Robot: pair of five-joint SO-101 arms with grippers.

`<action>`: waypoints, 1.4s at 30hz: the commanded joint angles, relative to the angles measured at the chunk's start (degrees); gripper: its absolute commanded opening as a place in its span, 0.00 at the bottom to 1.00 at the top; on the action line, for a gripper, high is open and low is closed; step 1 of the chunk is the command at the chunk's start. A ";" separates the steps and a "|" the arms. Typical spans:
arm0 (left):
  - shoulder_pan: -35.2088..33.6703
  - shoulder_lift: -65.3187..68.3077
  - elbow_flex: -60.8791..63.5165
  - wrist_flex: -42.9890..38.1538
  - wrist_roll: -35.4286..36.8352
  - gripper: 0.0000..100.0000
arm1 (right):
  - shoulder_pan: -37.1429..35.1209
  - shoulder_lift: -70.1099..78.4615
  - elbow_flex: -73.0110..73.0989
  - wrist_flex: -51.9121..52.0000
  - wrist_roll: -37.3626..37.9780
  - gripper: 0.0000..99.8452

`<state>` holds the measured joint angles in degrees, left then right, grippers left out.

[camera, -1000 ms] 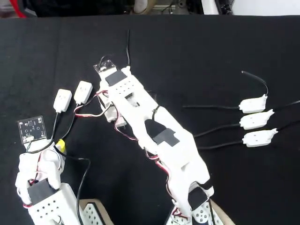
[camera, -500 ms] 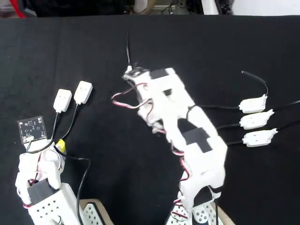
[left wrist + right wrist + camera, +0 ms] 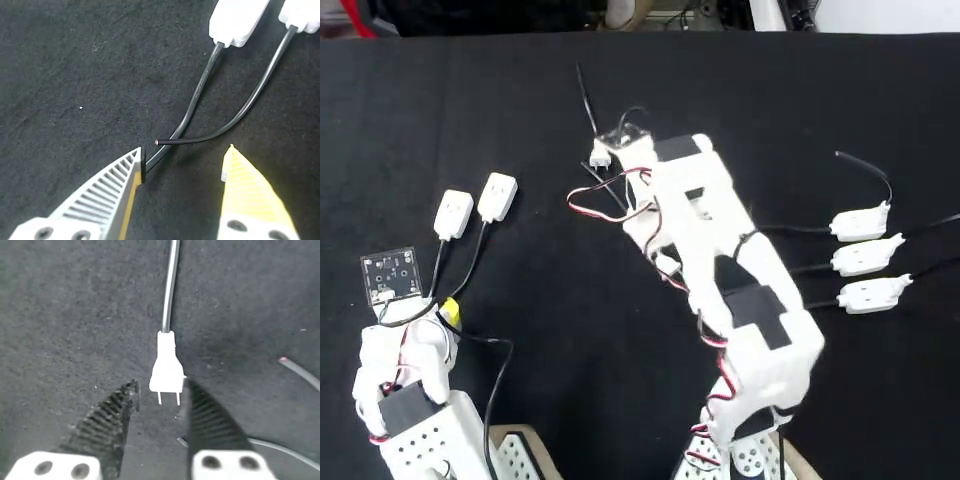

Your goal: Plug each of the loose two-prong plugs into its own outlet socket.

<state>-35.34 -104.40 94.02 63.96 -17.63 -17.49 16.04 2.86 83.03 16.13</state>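
A small white two-prong plug (image 3: 167,372) lies on the black cloth with its black cable running away from the gripper. It sits just ahead of the black fingers of my right gripper (image 3: 160,387), which is open; the plug touches neither finger. From above, that plug (image 3: 600,155) is at the far centre, at the tip of the right arm (image 3: 720,270). Two white socket blocks (image 3: 453,213) (image 3: 497,196) lie at the left, their cables trailing toward my left gripper (image 3: 184,150), which is open just above the cable ends (image 3: 156,142). One finger (image 3: 450,310) is yellow.
Three white connector bodies (image 3: 860,222) (image 3: 865,257) (image 3: 873,293) sit in a stack at the right, with cables leaving both ends. A loose red-and-white wire loop (image 3: 595,200) hangs off the right arm. The cloth's far edge (image 3: 640,32) borders clutter.
The right arm swung from the left-centre to the right, bringing its gripper near the plug. The plug's cable shifted slightly left. The left arm stayed put.
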 commanded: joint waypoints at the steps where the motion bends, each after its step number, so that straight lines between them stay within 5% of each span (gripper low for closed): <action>1: 0.22 -0.18 0.22 -0.88 -0.79 0.26 | 3.34 -3.91 0.57 -1.05 -0.18 0.07; 11: 0.22 -0.18 0.22 -0.70 -0.88 0.26 | 5.10 2.42 3.30 -4.40 2.37 0.07; 16: 0.22 -0.18 0.31 -0.79 -0.88 0.26 | 2.11 5.14 3.03 -4.13 2.29 0.17; 28: 0.22 -0.18 0.40 -0.88 -0.97 0.26 | -1.14 9.63 2.68 -4.75 2.55 0.14; 33: 0.22 -0.18 0.40 -0.88 -0.97 0.26 | -1.32 10.07 1.80 -5.80 2.37 0.01; 42: 0.22 -0.18 0.40 -0.88 -0.97 0.26 | -1.41 10.51 -2.07 -5.45 2.64 0.04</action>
<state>-35.34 -104.40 94.64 63.87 -17.98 -17.49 26.42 4.88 77.67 18.42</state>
